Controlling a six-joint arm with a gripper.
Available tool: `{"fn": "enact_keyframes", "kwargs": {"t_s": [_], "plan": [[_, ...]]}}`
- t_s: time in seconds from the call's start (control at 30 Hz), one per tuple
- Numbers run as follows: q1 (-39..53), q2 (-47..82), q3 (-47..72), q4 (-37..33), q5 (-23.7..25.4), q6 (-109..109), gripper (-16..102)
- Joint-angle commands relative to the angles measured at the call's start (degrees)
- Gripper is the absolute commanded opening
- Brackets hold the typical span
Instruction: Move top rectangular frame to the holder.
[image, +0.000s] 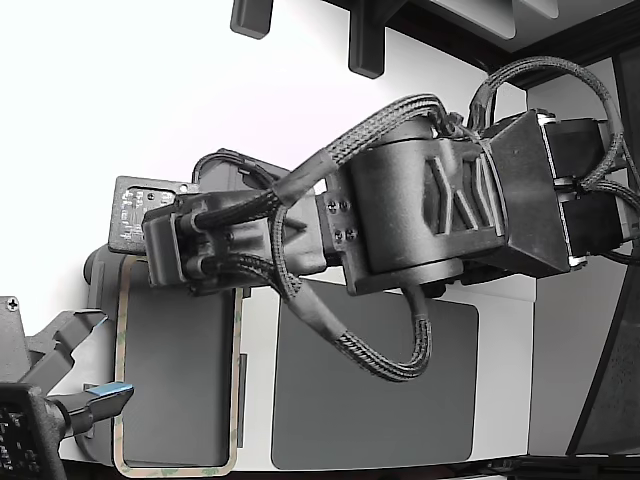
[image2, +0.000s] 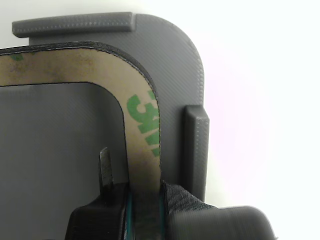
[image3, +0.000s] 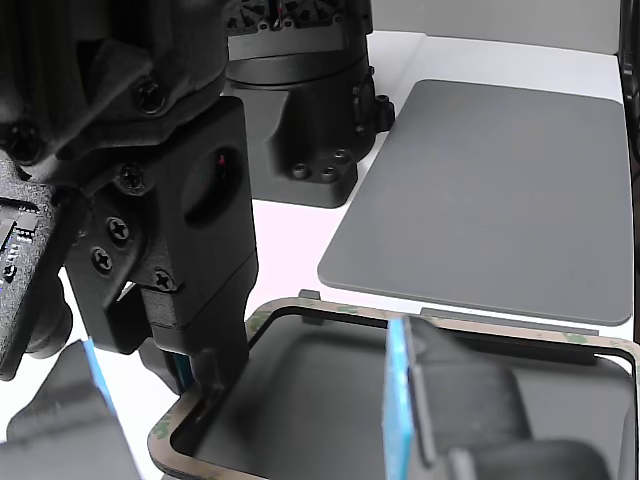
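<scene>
Tan frame (image2: 142, 115) in end effector (image2: 145, 205) grip

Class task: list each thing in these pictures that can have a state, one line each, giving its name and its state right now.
Thin tan rounded-rectangle frame with green mottling: gripped on one side, lying over the tray.
Light grey plastic holder tray with raised tabs: flat under the frame, tabs outside the frame's edge.
Dark grey flat rounded mat: flat on the table, bare.
Black pincer: shut on the frame's edge.
</scene>
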Motion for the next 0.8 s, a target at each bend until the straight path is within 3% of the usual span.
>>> {"fn": "enact_keyframes", "kwargs": {"t_s": [0.0, 0.77], "plan": [[-1.14, 1.41, -0.79, 0.62, 0.00, -0.26, -11], [-2.20, -0.09, -0.79, 0.62, 0.35, -0.26, -11]]}}
